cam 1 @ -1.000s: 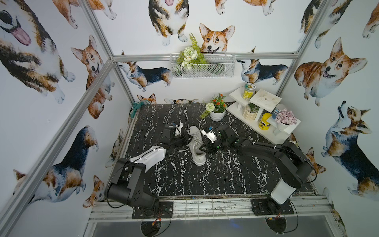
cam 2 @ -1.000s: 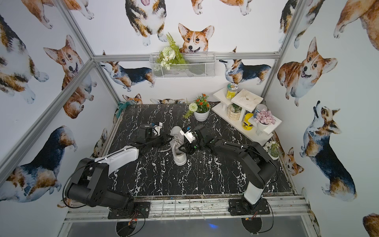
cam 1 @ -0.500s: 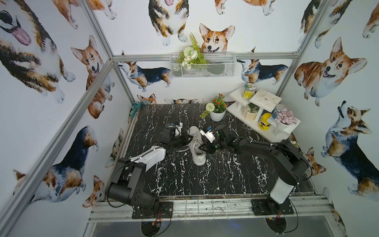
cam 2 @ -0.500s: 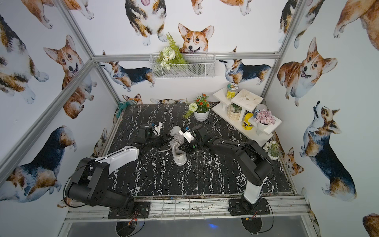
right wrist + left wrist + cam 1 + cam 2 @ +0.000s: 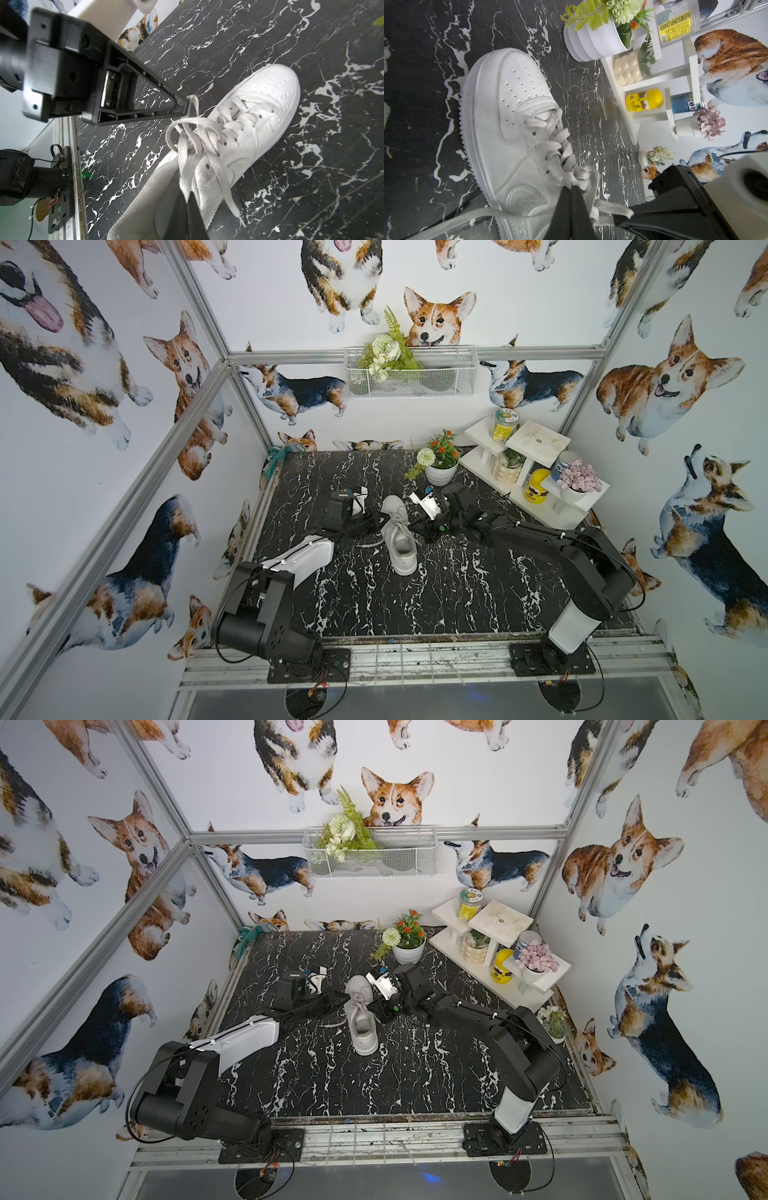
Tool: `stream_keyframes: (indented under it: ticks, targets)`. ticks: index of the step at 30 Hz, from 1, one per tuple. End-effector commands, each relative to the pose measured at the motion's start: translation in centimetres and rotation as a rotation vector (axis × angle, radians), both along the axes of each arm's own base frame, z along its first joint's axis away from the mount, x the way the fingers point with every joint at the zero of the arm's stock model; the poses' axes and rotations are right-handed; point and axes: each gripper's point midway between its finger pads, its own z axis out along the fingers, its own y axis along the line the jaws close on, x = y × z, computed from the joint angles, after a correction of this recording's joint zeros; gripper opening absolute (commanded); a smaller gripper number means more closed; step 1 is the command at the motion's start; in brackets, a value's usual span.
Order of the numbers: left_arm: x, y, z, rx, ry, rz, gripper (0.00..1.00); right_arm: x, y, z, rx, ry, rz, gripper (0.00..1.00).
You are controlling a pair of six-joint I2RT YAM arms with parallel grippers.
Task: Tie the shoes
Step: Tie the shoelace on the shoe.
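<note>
Presently listed: one shoe, with two grippers attending.

Sneaker (image 5: 398, 536): single, all white, low-top, thick sole, grey-white inside. Stands upright on its sole on the black marbled table (image 5: 415, 605), about the middle and a little toward the far side. Toe points far, heel near.

Laces (image 5: 199, 128): long, flat, white. Threaded through the eyelets and gathered in loose loops above the tongue. One free end lies on the table just left of the sneaker; another hangs down the right side to the table top.

Left gripper (image 5: 572, 190): reaches in from the left, tips over the upper eyelets. Jaws pressed together, pinching a fold of the laces.

Right gripper (image 5: 188, 197): reaches in from the right, tips by the ankle opening. Jaws closed too, with one strand of the laces clamped between them. The two sets of tips sit near each other, not touching, with the loops between.

Flower pot (image 5: 441, 473): white, ribbed, orange and green blooms; far side of the table, right of centre, well apart from the sneaker.

Shelf (image 5: 536, 439): white, stepped, far right corner; bears jars, a yellow tub (image 5: 536, 485) and a small pot of pink flowers.

Wire basket (image 5: 415, 377): white, hung on the far wall, greenery inside.
</note>
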Motion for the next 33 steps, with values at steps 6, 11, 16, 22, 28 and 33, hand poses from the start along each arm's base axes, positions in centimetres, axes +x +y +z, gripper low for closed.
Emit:
stream_keyframes:
  ticks: [6,11,16,22,28,33]
  targets:
    - [-0.1,1.3,-0.1,0.051,-0.012,0.028,0.00,2.6,-0.8,0.8,-0.063,-0.054,-0.028,0.00]
    - [0.0,2.0,-0.1,0.072,-0.014,0.047,0.00,4.1,-1.6,1.3,-0.083,-0.075,-0.057,0.00]
    - [0.0,3.0,0.1,0.096,-0.021,0.073,0.00,5.2,-2.9,1.0,-0.111,-0.077,-0.095,0.00]
    - [-1.0,4.6,-1.5,0.120,0.018,0.104,0.00,6.1,-3.9,0.6,-0.134,-0.082,-0.137,0.00]
    - [-1.3,6.1,-1.4,0.127,0.018,0.137,0.00,6.8,-4.8,0.4,-0.160,-0.086,-0.170,0.00]
    - [-1.4,6.9,-1.4,0.130,0.018,0.149,0.00,7.0,-5.5,0.2,-0.171,-0.084,-0.192,0.00]
